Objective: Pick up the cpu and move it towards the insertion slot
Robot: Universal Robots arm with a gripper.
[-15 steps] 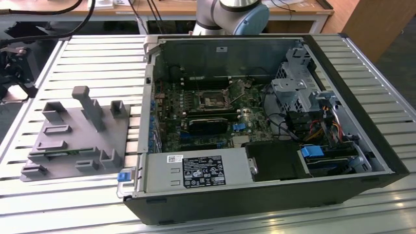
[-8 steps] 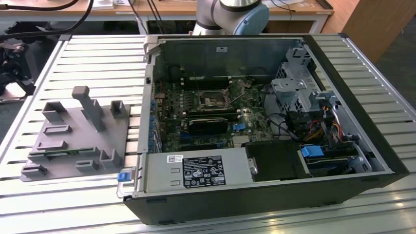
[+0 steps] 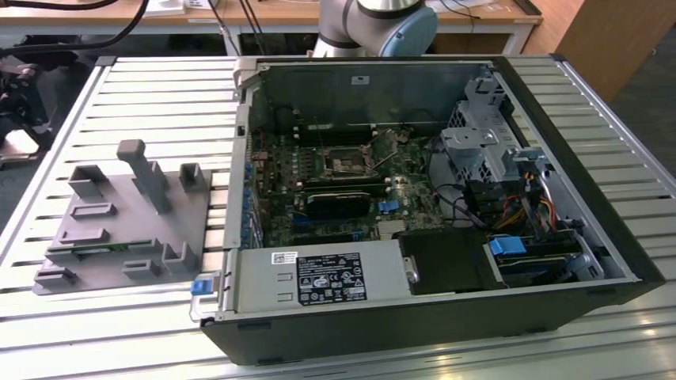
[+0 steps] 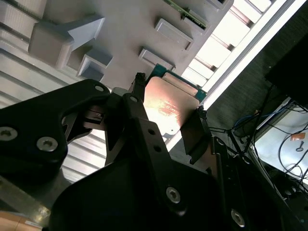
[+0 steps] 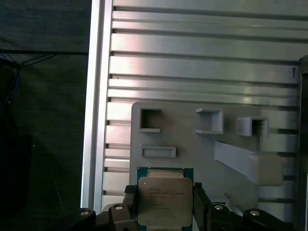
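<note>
The end effector (image 5: 165,204) is clenched on the cpu (image 5: 165,199), holding it above the grey tray (image 5: 192,149) on the slatted table (image 5: 192,62); the insertion slot (image 3: 347,164) sits well apart, inside the open computer case (image 3: 423,328). The carry likely goes best with the chip level and the squeeze light; tray posts and case wall want clearance.

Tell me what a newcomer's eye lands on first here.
The small square silvery-topped cpu gripped between the black jaws, in both wrist views, over the grey plastic tray. In the exterior view, the open black computer case lies on the slatted metal table, with the silvery-framed insertion slot on its board.
</note>
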